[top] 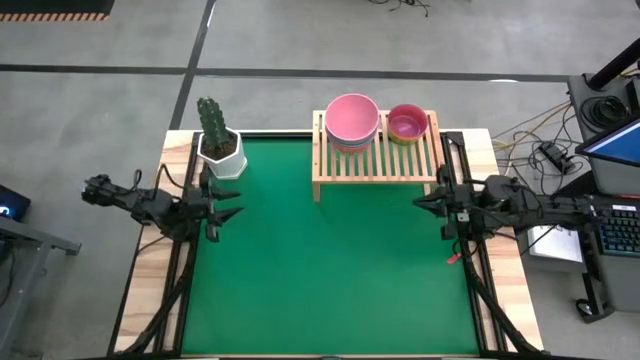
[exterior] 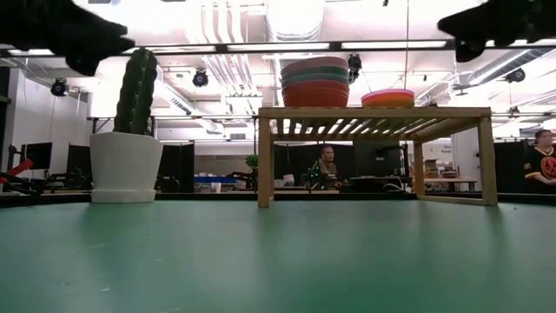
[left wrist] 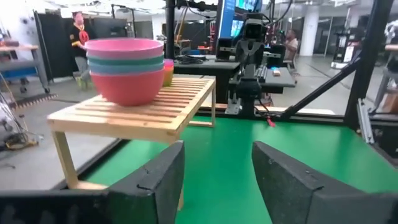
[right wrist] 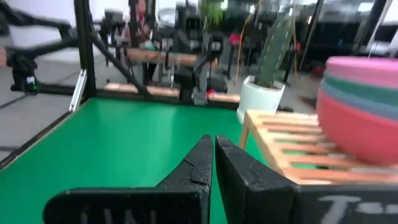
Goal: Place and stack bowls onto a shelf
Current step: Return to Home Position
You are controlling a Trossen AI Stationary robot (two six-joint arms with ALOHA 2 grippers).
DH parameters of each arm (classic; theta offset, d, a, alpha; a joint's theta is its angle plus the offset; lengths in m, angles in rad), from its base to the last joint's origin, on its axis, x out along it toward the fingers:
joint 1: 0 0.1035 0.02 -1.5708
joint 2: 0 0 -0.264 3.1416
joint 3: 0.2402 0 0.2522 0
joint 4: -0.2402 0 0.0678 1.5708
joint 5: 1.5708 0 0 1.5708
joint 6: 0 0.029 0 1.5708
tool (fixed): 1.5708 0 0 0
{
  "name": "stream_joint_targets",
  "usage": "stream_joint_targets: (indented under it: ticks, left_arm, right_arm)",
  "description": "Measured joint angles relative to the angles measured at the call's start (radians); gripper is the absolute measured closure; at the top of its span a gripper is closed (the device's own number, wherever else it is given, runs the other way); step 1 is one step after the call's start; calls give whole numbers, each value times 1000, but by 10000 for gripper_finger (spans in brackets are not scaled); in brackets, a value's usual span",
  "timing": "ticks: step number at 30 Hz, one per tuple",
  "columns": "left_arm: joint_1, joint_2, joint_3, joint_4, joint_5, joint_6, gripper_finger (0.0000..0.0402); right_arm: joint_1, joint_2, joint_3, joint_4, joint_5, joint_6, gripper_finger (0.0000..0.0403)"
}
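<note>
Both bowl stacks sit on the shelf at the far side of the green mat: the larger stack, pink on top, just beside the smaller stack. The left gripper hovers by the mat's left edge near the cactus pot, fingers spread, empty. The right gripper hangs at the right edge, fingers pressed together on nothing

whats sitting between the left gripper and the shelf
Nothing. In the high view, only bare green mat lies between the left gripper and the shelf. The left wrist view shows the same bare stretch.
</note>
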Motion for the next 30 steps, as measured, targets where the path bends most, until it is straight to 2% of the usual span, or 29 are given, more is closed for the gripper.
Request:
stream_joint_targets:
  ticks: [7, 14, 17, 22, 30]
  left_arm:
    - [-1, -147, -101, -47, 2, -122, 297]
    - [-1, -138, -164, -21, 38, -157, 371]
    - [-1, -146, -185, -10, 68, -163, 395]
    - [-1, -145, -222, 39, 84, -174, 396]
    - [-1, -119, -266, 188, 94, -94, 400]
  right_arm:
    - [0, -119, -89, -2, 3, -9, 394]
    - [0, -237, -151, 6, -5, -4, 394]
    - [0, -238, -166, -8, -24, -26, 394]
    - [0, -227, -200, -1, -24, -65, 394]
    - [0, -238, -296, 56, -15, -56, 394]
